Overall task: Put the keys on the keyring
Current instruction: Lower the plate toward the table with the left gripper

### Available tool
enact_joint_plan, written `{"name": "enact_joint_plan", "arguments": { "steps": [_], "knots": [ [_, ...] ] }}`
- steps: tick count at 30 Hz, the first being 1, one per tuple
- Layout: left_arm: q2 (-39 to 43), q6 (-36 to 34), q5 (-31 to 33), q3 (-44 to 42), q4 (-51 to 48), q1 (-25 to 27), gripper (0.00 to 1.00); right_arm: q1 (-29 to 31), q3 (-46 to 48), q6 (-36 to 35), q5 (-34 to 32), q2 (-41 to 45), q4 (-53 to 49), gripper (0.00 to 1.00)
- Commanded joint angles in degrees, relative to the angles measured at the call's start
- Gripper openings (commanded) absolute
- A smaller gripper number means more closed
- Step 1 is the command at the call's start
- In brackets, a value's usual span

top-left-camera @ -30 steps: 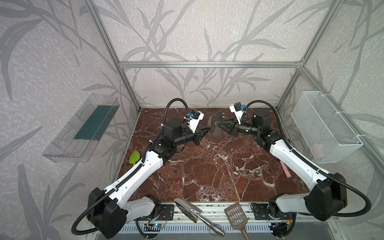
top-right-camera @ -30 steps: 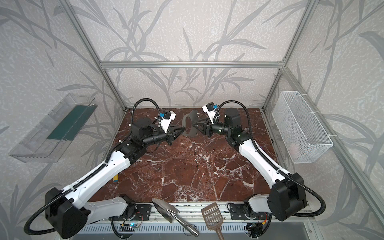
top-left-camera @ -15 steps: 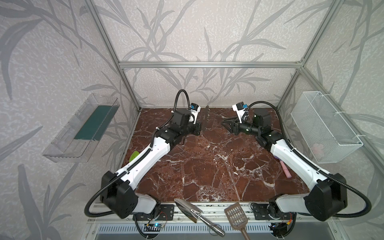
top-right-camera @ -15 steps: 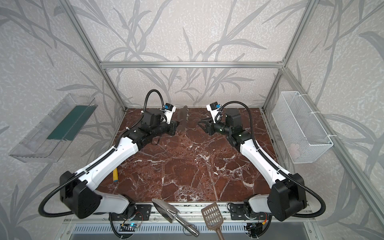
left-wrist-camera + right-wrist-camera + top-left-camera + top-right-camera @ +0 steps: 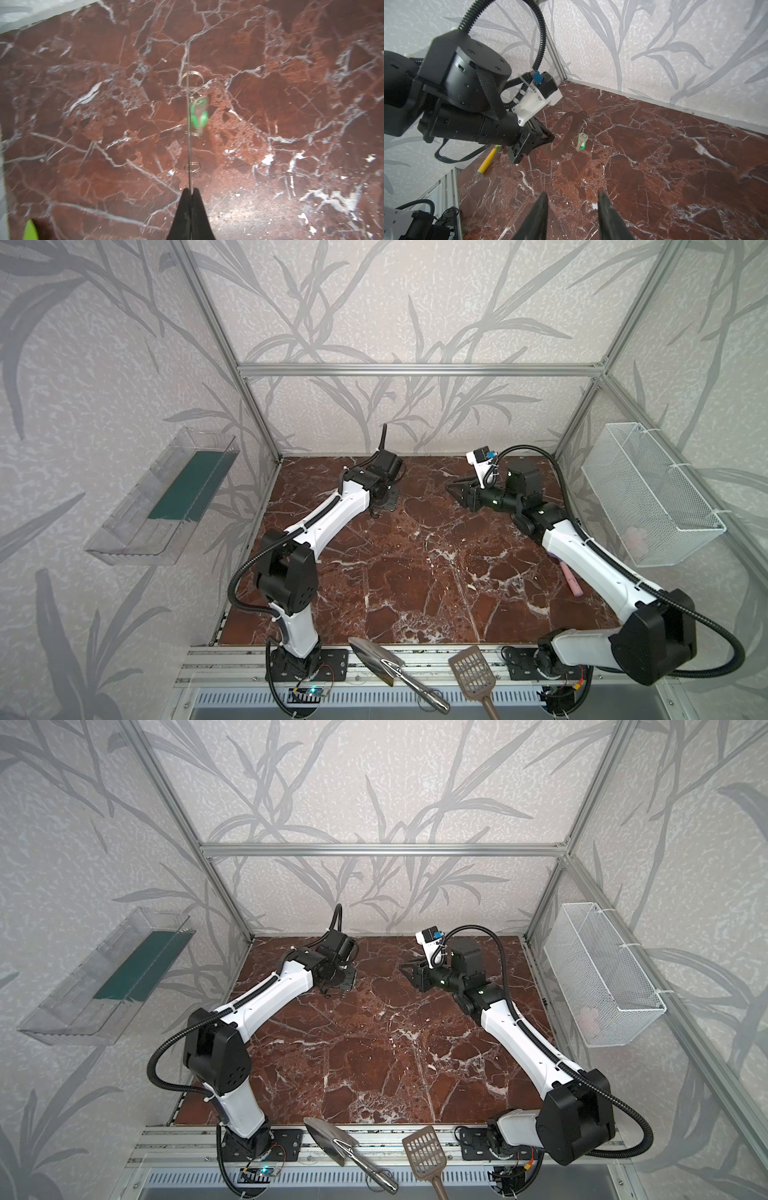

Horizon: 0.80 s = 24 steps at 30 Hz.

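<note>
In both top views your left gripper sits low over the marble table, pointing down, across a gap from the right gripper; the key is too small to find there. In the left wrist view the left jaws are pressed together on a thin dark holder seen edge-on. The blurred key hangs from a keyring ahead of the tips. In the right wrist view the right fingers stand apart with nothing between them, well short of the key, which dangles beside the holder. Expect 1 light, stiff key that swings freely. Its plastic head looks slick, so pinch its 2 flat faces.
</note>
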<state>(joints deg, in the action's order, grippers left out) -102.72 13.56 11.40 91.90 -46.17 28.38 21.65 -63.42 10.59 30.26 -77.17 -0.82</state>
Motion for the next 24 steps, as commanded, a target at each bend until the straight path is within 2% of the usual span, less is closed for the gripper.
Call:
{"name": "enact_joint_plan", "arguments": {
  "steps": [1, 12, 17, 24],
  "knots": [
    [-0.1, 1.6, 6.4, 2.7, -3.3, 0.0, 0.0, -0.3, 0.8, -1.2, -0.7, 1.5, -0.7, 0.4],
    [-4.8, 0.0, 13.9, 5.8, -8.1, -0.4, 0.0, -0.4, 1.9, -0.9, -0.8, 1.3, -0.1, 0.4],
    [-9.4, 1.8, 9.7, 8.8, -7.1, -0.3, 0.0, -0.6, 2.6, -0.6, -0.8, 1.6, 0.1, 0.4],
    [-17.7, 4.1, 3.3, 18.1, -10.8, 0.0, 0.0, -1.8, 4.3, -0.8, -1.3, 3.5, -0.3, 0.4]
  ]
}}
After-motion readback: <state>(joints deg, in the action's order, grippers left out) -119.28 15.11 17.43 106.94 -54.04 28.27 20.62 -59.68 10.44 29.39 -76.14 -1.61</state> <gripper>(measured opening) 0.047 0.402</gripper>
